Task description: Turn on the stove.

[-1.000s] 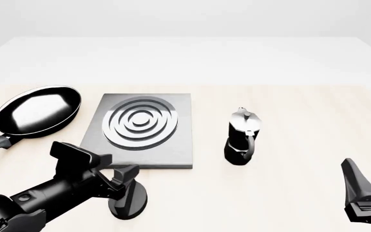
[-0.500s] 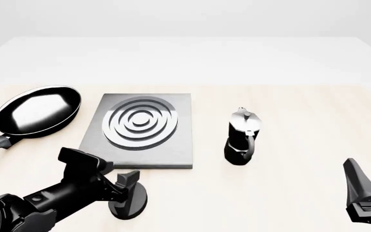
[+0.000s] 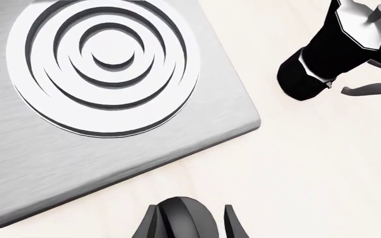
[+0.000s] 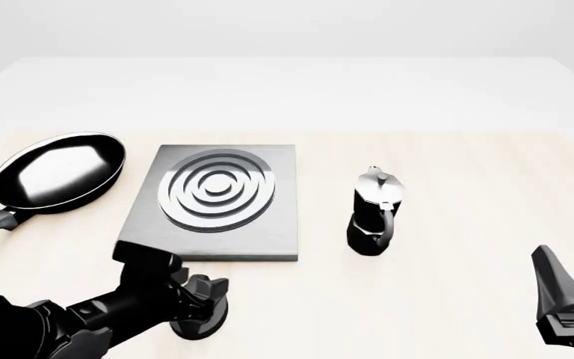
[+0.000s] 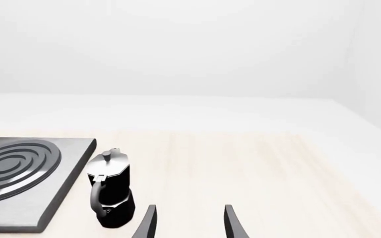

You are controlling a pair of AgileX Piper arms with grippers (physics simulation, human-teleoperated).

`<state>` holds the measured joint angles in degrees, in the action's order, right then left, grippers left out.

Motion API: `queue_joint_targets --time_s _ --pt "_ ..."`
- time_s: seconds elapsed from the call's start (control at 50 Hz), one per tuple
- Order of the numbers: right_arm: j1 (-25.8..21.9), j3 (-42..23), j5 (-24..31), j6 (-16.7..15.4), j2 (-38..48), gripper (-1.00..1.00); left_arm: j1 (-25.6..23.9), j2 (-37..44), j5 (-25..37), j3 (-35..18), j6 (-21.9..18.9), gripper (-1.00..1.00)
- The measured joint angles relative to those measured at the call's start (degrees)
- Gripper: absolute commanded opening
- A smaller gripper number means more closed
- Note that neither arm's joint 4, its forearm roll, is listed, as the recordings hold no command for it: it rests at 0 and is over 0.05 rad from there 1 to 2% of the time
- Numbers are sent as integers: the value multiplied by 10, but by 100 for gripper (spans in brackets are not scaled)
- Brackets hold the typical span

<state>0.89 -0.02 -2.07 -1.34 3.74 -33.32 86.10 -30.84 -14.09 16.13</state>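
The stove [image 4: 267,238] is a flat grey metal slab with a round burner of silver rings [image 4: 217,191]; the left wrist view [image 3: 197,124] shows it too. Its black ridged dial [image 4: 207,320] stands on the table just in front of the slab. My left gripper [image 4: 199,298] is down over the dial. In the left wrist view the dial [image 3: 182,218] sits between the spread fingers [image 3: 234,227], one finger against it and a small gap at the other. My right gripper [image 4: 569,303] is open and empty at the near right, and it also shows in the right wrist view [image 5: 189,223].
A glossy black frying pan [image 4: 57,170] lies left of the stove, its handle pointing toward the near left. A small black-and-silver moka pot [image 4: 375,213] stands right of the stove, also in the right wrist view [image 5: 111,191] and the left wrist view [image 3: 336,49].
My left arm has dropped lower and swung its gripper down around the dial. The right arm has not moved.
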Motion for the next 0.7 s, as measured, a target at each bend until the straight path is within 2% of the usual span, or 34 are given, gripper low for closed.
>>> queue_joint_targets --time_s 0.26,0.7 --pt "-1 0 -3 2 3 100 2 44 -27 -3 20 100" --pt "-3 0 -13 0 17 100 43 46 -36 -2 31 100"
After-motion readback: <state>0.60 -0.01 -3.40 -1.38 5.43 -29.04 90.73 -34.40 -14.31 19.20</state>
